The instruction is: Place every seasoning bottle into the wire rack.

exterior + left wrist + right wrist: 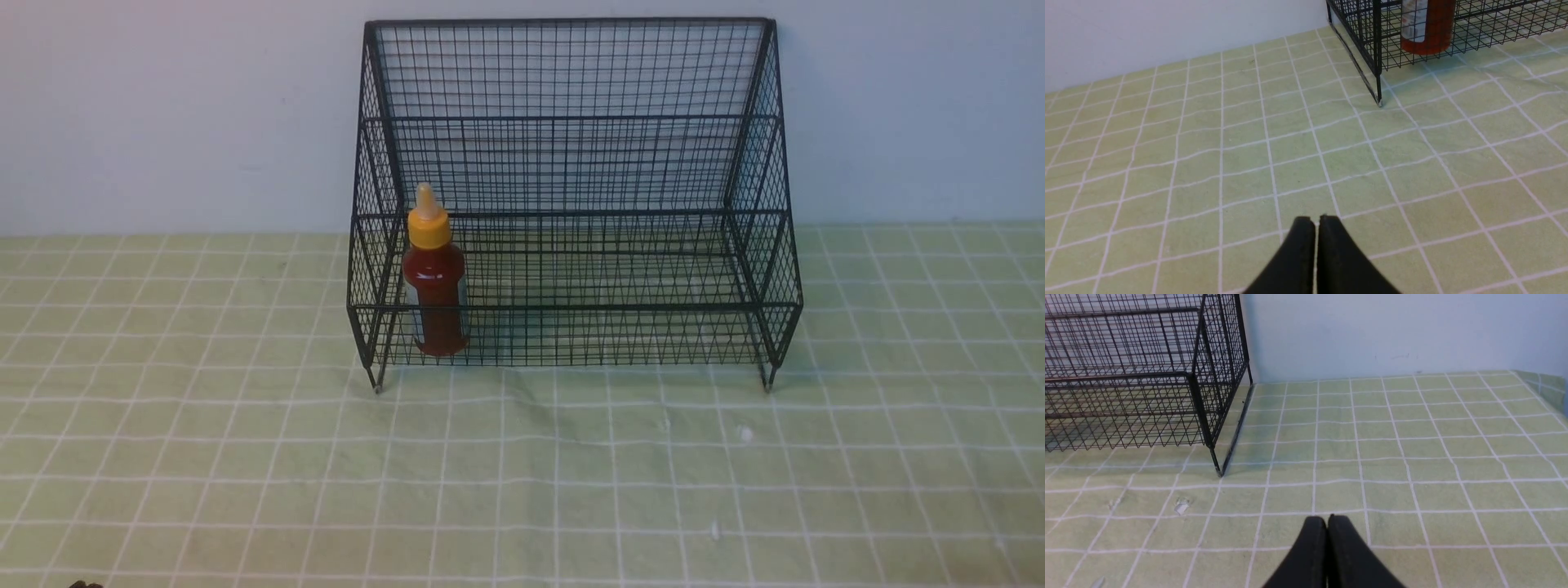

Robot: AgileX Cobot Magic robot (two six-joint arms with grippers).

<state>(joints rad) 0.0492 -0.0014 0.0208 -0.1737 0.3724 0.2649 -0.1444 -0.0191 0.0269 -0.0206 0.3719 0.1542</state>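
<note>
In the front view the seasoning bottle (435, 282) stands upright in the lowest tier of the wire rack (571, 204), at about 8 o'clock of it; neither arm shows. The left wrist view has the left gripper (1316, 222) low over the green checked cloth (1249, 163), fingers pressed together, empty, with the bottle's base behind mesh. The right wrist view shows the right gripper (1327, 522) likewise closed and empty, near the rack's bare right corner.

Green checked tablecloth (245, 457), pale wall (163, 106)
</note>
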